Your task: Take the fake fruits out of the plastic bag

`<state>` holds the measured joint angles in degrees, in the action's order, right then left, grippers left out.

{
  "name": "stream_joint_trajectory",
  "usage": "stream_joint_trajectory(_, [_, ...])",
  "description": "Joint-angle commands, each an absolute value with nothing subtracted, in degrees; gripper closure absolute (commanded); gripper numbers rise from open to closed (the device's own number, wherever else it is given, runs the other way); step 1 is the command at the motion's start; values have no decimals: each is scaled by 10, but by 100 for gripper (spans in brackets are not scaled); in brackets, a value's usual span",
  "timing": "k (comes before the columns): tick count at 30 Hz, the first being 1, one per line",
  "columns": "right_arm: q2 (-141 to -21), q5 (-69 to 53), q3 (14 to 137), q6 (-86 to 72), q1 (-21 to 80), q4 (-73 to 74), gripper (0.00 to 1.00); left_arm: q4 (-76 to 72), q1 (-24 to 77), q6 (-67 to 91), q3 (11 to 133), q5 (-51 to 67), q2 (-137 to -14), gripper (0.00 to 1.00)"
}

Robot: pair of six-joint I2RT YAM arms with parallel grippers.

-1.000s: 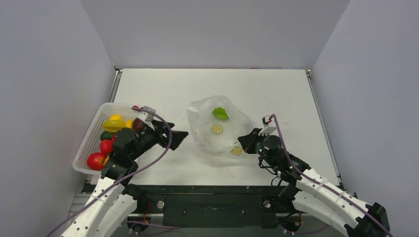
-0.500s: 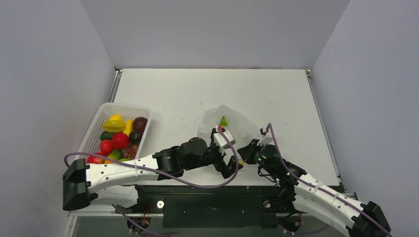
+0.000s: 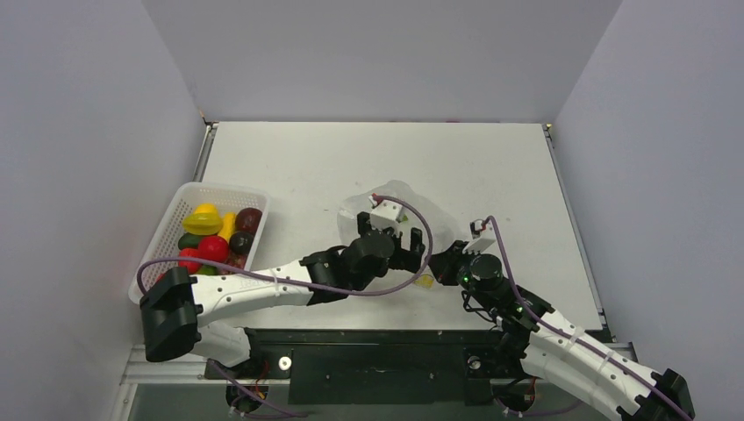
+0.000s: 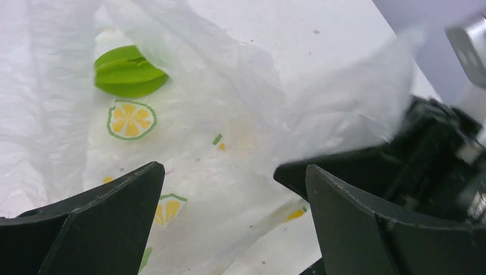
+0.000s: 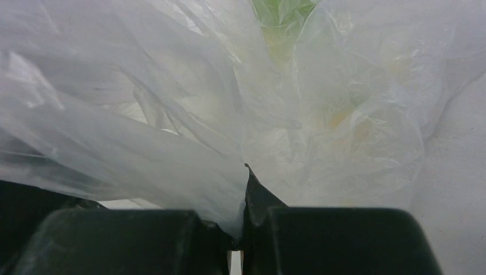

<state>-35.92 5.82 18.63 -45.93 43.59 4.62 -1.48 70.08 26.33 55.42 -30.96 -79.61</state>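
Toward the near edge of the table (image 3: pixel 491 167), the plastic bag (image 3: pixel 430 224) lies crumpled, half hidden under the left gripper (image 4: pixel 232 172), its fingers spread wide over the film. The right gripper (image 5: pixel 240 223) pinches a fold of it tight. Fake fruits (image 3: pixel 211 241) fill the basket (image 3: pixel 167 230) at the left edge; a green one shows in the bag.

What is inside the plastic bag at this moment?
Through the plastic bag only a green fake fruit and lime-slice prints show. Crumpled folds hide the rest of its inside, so something there cannot be ruled out.
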Motion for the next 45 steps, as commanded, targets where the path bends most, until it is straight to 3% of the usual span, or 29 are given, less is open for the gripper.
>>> stream_joint_trajectory(1, [-366, 71, 204, -455, 438, 32, 100, 25, 642, 486, 578, -300, -808, 11])
stream_joint_trajectory(5, [-369, 71, 211, -456, 438, 37, 100, -17, 587, 628, 547, -220, -820, 19])
stream_joint_trajectory(9, [-362, 76, 215, -454, 439, 41, 100, -80, 558, 736, 521, -191, -845, 21])
stream_joint_trajectory(14, [-346, 95, 226, -454, 438, 70, 100, -148, 533, 847, 484, -178, -874, 40])
stream_joint_trajectory(23, [-338, 85, 264, -418, 439, 87, 100, -149, 561, 778, 456, -233, -860, 38])
stream_joint_trajectory(29, [-350, 70, 282, -370, 440, 127, 72, -132, 572, 687, 453, -270, -837, 39])
stream_joint_trajectory(31, [-351, 95, 307, -354, 440, 192, 50, -122, 573, 648, 458, -264, -830, 38])
stream_joint_trajectory(33, [-350, 129, 344, -336, 440, 268, 36, -115, 573, 610, 457, -256, -822, 37])
stream_joint_trajectory(38, [-326, 175, 453, -313, 441, 386, 29, -109, 575, 552, 441, -233, -809, 35])
stream_joint_trajectory(45, [-348, 177, 560, -284, 440, 368, 19, -110, 574, 522, 410, -223, -786, 33])
